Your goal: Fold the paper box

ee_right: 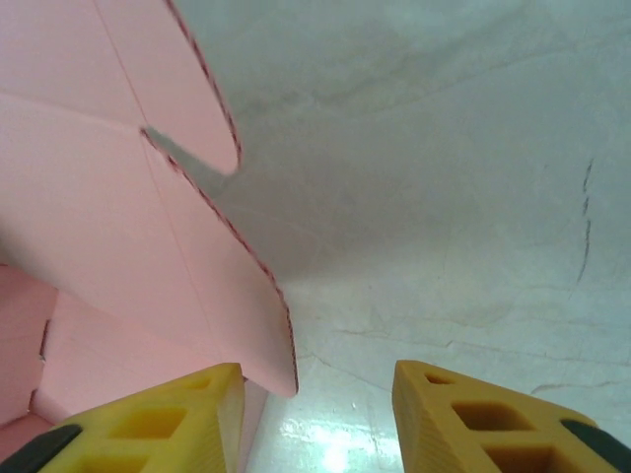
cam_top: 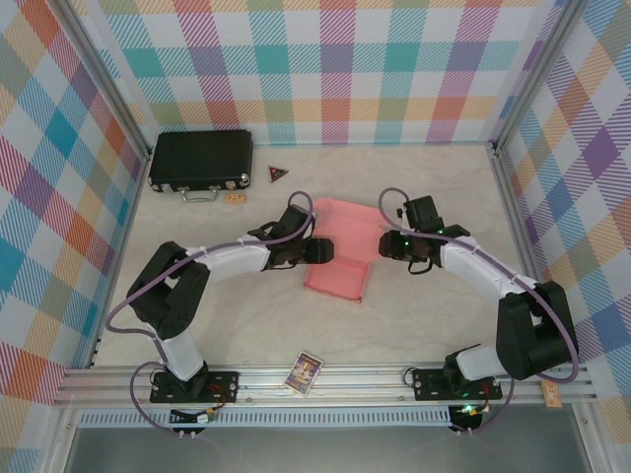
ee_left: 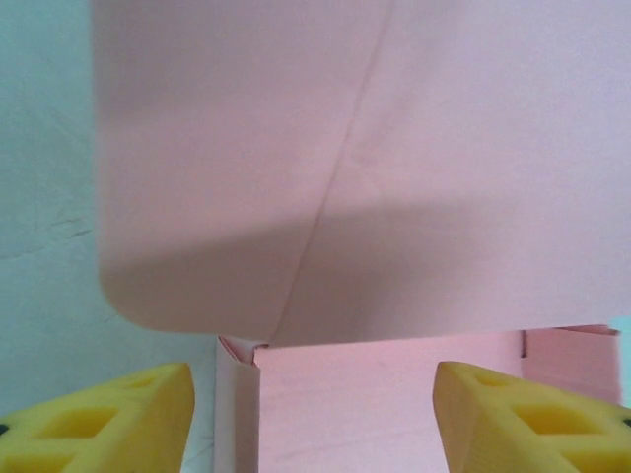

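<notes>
The pink paper box (cam_top: 337, 277) is lying in the middle of the table (cam_top: 414, 325), partly folded, with its far part lifting off the surface and its walled tray stretching toward the near side. The left arm (cam_top: 237, 258) is reaching in from the left and the right arm (cam_top: 473, 264) from the right, so the box is sitting between their tips. In the left wrist view the left fingers (ee_left: 99, 426) are standing wide apart with nothing clamped between them; a large pink panel (ee_left: 414, 168) with a slanting crease is rising ahead of them, and a low side wall and the box's floor are showing in the gap. In the right wrist view the right fingers (ee_right: 148, 422) are likewise spread and gripping nothing; a rounded pink flap (ee_right: 177, 256) is hanging just beside the left-hand finger, and bare table is showing between the two. A black hard case (cam_top: 200, 160) with metal latches is resting at the far left, well apart from the box, with a small dark triangular piece (cam_top: 278, 174) just to its right. A small picture card (cam_top: 305, 372) is lying at the near edge, on the metal rail (cam_top: 375, 379) between the two arm bases.
</notes>
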Motion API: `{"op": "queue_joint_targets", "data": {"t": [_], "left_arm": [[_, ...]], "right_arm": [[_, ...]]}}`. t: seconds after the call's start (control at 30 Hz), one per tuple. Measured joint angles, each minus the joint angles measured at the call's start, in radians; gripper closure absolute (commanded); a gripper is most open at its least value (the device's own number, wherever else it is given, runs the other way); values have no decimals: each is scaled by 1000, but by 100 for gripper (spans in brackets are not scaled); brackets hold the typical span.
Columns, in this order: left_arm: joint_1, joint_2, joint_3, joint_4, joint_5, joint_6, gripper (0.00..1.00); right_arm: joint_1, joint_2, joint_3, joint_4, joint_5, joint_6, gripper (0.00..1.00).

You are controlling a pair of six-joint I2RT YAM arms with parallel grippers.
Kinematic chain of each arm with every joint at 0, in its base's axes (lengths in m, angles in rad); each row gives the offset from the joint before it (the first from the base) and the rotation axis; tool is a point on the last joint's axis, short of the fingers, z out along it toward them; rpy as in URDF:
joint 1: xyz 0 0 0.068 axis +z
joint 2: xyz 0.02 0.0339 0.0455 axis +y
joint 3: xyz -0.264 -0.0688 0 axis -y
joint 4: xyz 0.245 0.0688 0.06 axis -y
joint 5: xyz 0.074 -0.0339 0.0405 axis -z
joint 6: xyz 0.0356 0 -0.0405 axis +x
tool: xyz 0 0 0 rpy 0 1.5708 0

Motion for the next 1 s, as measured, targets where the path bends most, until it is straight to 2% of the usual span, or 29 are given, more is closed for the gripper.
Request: {"op": "queue_joint_targets", "data": {"t": [0.13,0.3,0.57,0.73,1.0], "left_arm": [[22,-87,-1,-1,-6,17,26],[93,-120,0,-1,9,47,26],[190,-34,56,-16,85,117,26],[198,29,122,-16,174,164,31],[198,101,199,3,256,192,36]], "right_arm": [[-15,0,0,31,-35,-11,51],[-20,38,0,69,-78,-24,53],[-20,108,6,106,-100,-32,60],[-20,138,28,118,-107,-51,70],[-20,195,126,124,-107,-80,75]]}}
